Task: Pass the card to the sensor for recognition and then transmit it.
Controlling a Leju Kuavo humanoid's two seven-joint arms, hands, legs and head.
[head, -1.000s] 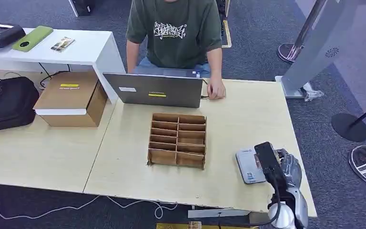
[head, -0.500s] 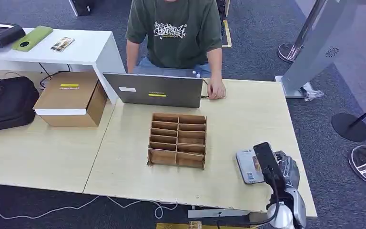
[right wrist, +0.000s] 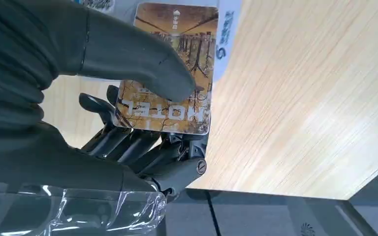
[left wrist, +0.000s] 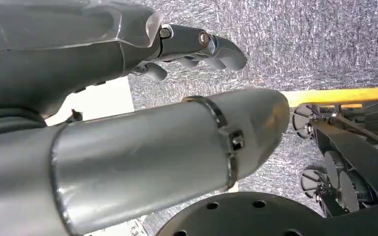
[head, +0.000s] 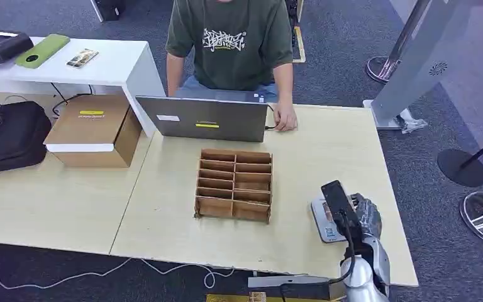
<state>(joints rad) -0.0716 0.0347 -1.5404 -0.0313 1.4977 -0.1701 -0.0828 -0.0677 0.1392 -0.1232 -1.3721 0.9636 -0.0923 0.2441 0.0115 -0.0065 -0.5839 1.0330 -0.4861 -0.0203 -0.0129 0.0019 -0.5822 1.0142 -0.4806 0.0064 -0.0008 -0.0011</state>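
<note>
Right hand [right wrist: 128, 123] pinching the card [right wrist: 170, 73] between the thick thumb, pressed on its printed face, and the darker fingers beneath; in the head view the same hand lies at about 4 o'clock on the desk [head: 327, 145], partly covered by the dark wrist camera. The card, printed with a brown scene and the word "HOTEL", is held flat over the pale sensor [head: 322, 217], its far edge overlapping the sensor's top; whether card and sensor touch cannot be told. Left hand [left wrist: 197, 46] hangs over grey carpet with fingers held out nearly straight and nothing in them. At the desk's centre stands a cardboard organiser [head: 234, 184] with divided slots; at 12 o'clock a laptop [head: 204, 118], behind which sits a person in a green shirt [head: 233, 41] with one hand resting on the desk edge. Judged risks: the thumb covers much of the card face, so a shallow pinch may let the card slide or tilt when lifted away; a card held too high or off-centre may fail to register; the sensor, lying near the desk's 4 o'clock edge, may be nudged by the fingers below the card.
</note>
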